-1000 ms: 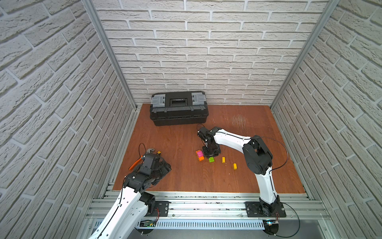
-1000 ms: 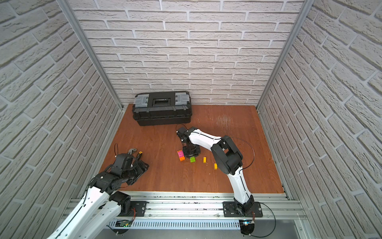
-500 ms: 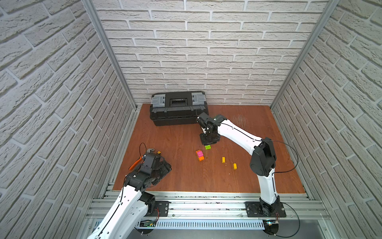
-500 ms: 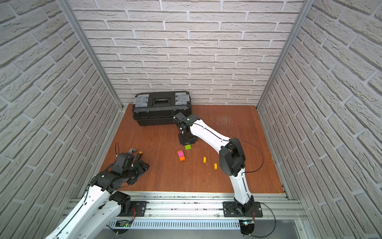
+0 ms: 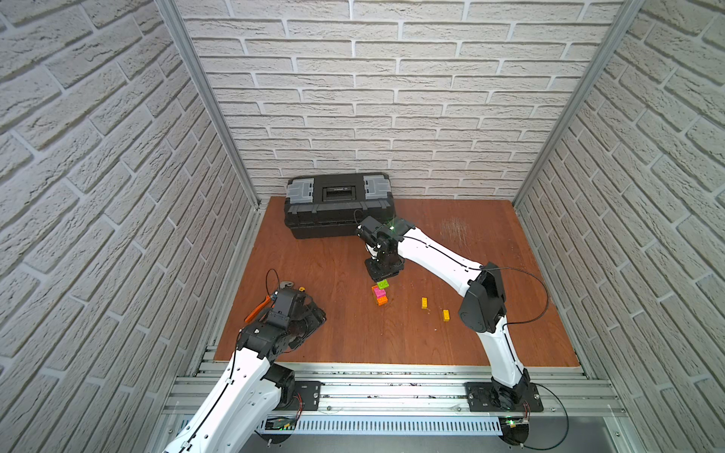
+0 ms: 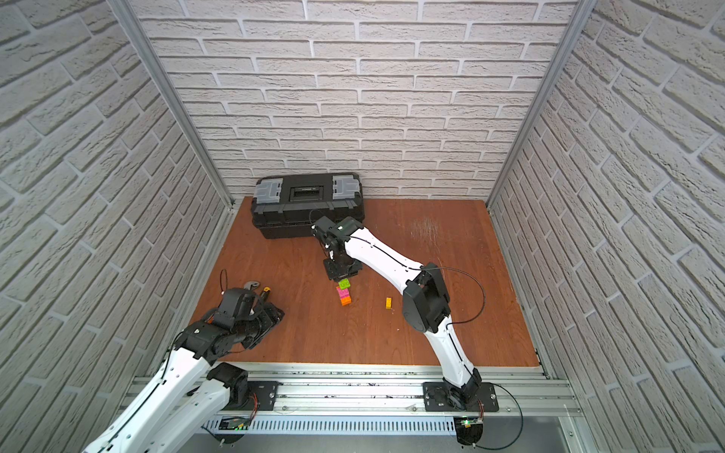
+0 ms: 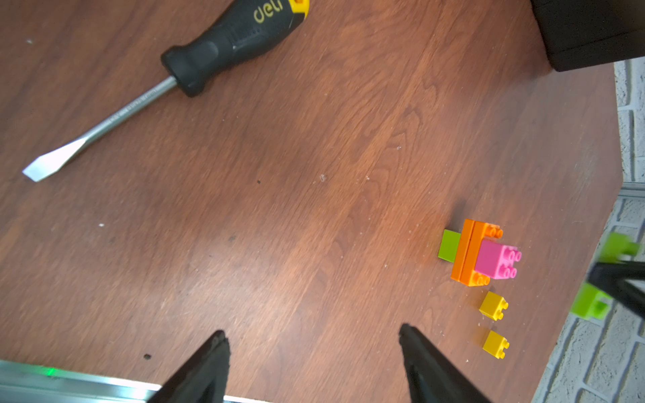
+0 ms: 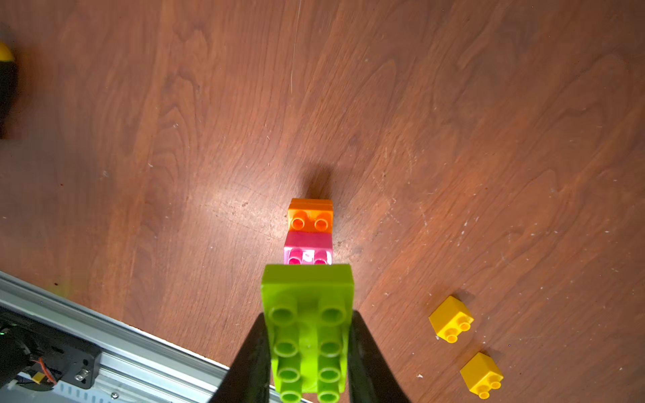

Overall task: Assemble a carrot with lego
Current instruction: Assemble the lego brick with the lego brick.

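The carrot (image 5: 379,295) (image 6: 344,296) is a small clump lying mid-table: two orange bricks, a pink one and a short lime-green one (image 7: 449,246). My right gripper (image 8: 308,314) is shut on the long lime-green lego brick (image 8: 307,289) (image 5: 383,284), held off the table just behind the clump (image 8: 310,223). Two small yellow bricks (image 5: 424,302) (image 5: 446,315) lie loose to its right. My left gripper (image 7: 310,335) is open and empty, low over the table's front left (image 5: 314,313).
A black toolbox (image 5: 339,211) stands at the back wall. A black-handled screwdriver (image 7: 209,52) and an orange-handled hand tool (image 5: 257,310) lie by my left arm. An aluminium rail (image 5: 392,386) runs along the front edge.
My right gripper lifted the long lime-green brick off the table, swung back toward the toolbox, then came forward and left to the clump. The left arm has not moved.
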Motion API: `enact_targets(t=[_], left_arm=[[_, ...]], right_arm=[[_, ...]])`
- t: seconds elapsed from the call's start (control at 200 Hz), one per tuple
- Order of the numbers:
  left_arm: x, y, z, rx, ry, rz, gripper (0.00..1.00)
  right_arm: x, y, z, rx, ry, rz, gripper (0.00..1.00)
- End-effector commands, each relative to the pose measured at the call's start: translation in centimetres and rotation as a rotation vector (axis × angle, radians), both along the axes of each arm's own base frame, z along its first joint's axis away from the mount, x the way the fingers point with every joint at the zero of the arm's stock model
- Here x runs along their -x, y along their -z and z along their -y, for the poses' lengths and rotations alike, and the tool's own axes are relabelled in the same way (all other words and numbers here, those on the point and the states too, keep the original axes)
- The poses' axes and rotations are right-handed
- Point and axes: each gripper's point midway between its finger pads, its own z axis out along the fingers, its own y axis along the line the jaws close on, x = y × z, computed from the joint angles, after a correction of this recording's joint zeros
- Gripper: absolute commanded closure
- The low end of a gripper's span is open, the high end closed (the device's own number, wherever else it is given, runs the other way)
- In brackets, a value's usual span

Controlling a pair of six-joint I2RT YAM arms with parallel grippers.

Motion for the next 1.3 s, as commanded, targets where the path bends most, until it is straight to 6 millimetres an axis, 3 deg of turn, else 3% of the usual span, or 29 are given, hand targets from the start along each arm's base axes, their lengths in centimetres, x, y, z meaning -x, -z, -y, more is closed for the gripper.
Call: enact_targets(t=[0.0,0.35,1.295], left_arm=[[-0.7,-0.9,0.3,0.012,0.006,0.035,0.21],[-0.2,-0.6,0.1,0.016,0.003,0.034,0.21],[0.2,0.0,0.0,0.02,-0.003,0.026,0.2]], right_arm=[[0.8,0.1,0.3,0.024,-0.019,-0.024,0.87],[1.0,2.1,0.2,0.045,-0.013,-0.061,0.87],[1.8,4.5,-0.4,0.085,-0.021,-0.098,0.87]])
